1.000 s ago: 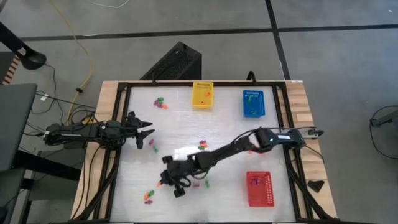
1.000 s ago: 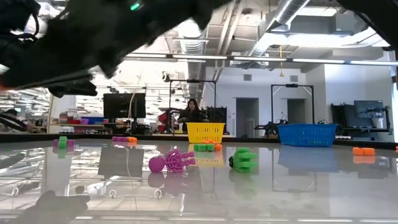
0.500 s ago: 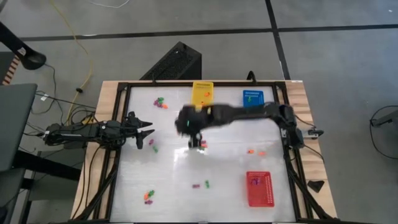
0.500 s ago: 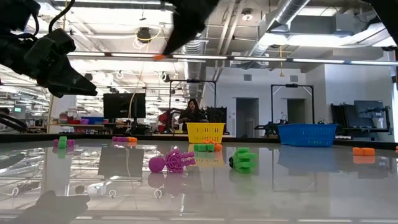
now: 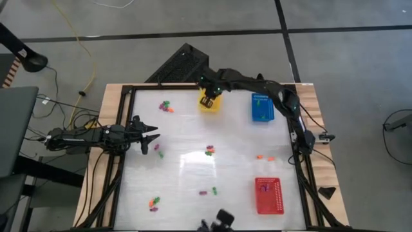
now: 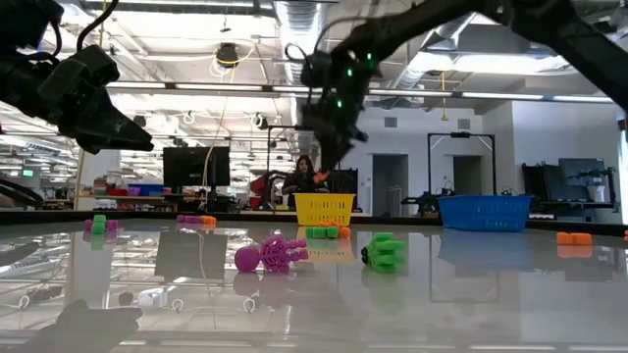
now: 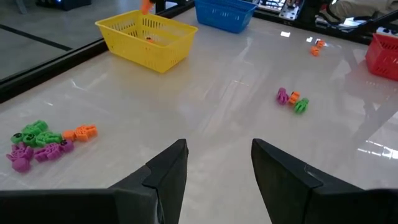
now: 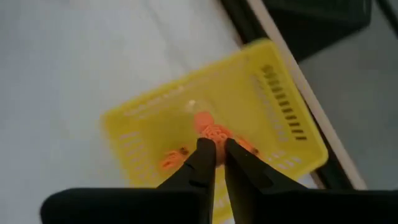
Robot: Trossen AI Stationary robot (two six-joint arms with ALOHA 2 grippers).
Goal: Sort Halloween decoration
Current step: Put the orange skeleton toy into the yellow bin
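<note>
The Halloween decoration lies scattered as tiny orange, green and purple trinkets: a cluster at far left [image 5: 166, 106], a few at mid-table [image 5: 209, 151], more near the front [image 5: 154, 203] and at right [image 5: 264, 156]. My right gripper [image 5: 209, 98] hangs over the yellow basket [image 5: 216, 107] at the far edge, shut on an orange trinket [image 8: 213, 132]. Other orange pieces [image 8: 171, 160] lie inside that basket. My left gripper [image 5: 153, 136] waits open at the table's left edge, with nothing between its fingers [image 7: 168, 171]. My right gripper pinches the orange trinket's lower part [image 8: 214, 140] between its two fingertips, which stand only a narrow gap apart. The fingers slant down from above. The trinket is lifted clear, above the inside of the yellow basket [image 8: 273, 106].
A blue basket [image 5: 262, 107] stands at the far right and a red basket [image 5: 268, 194] at the near right. A dark object [image 5: 219, 222] sits at the table's near edge. A black frame [image 5: 125, 161] runs around the white table top.
My right gripper has swept from the near left part of the table up and across to the far edge, turning as it went, and now hangs over the yellow basket. The orange trinket has travelled with it, clear of the table.
</note>
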